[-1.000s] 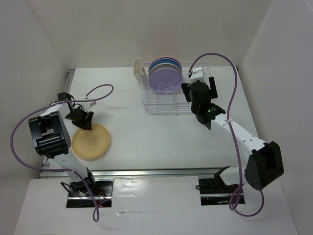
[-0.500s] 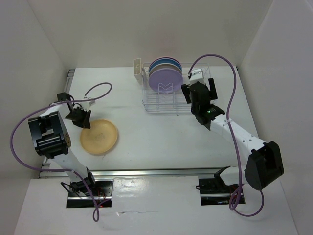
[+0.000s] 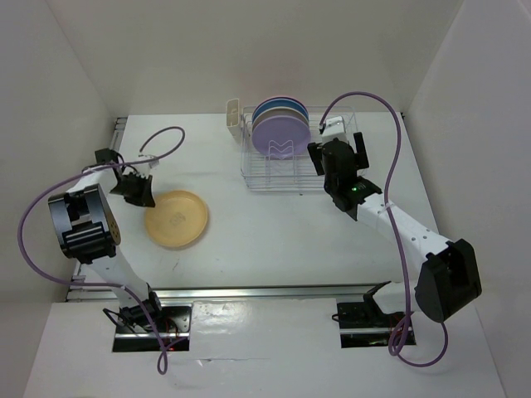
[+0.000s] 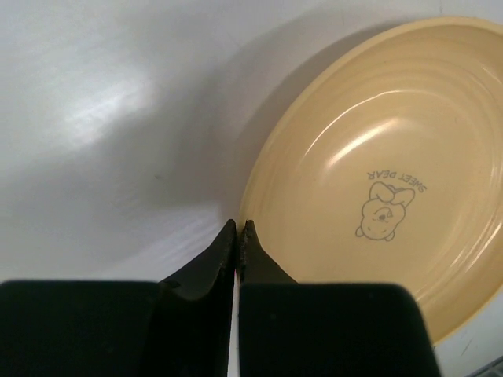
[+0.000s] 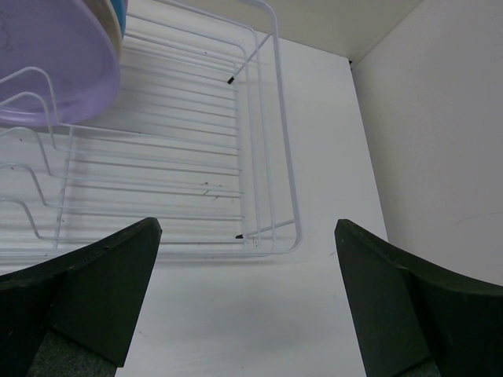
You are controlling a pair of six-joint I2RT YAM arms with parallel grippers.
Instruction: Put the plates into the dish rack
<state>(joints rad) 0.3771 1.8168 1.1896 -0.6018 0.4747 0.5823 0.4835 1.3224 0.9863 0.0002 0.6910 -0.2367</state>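
Observation:
An orange-yellow plate (image 3: 176,218) (image 4: 385,173) with a small bear drawing is being lifted off the table at the left. My left gripper (image 3: 143,197) (image 4: 237,226) is shut, and its tips hold the plate's left rim between them. The dish rack (image 3: 290,170) (image 5: 267,157) stands at the back centre. A purple plate (image 3: 280,133) (image 5: 47,63) stands upright in it at the front, with a blue one (image 5: 119,16) and others behind. My right gripper (image 3: 330,153) (image 5: 247,225) hangs open by the rack's right end, holding nothing.
A cream cutlery cup (image 3: 233,116) hangs on the rack's left end. White walls close in the table on the left, back and right. Purple cables loop over both arms. A metal rail (image 3: 265,292) runs along the near edge.
The left gripper has gone from open to shut while shifting slightly towards the back. The orange-yellow plate has moved right and towards the back. The right arm has not moved.

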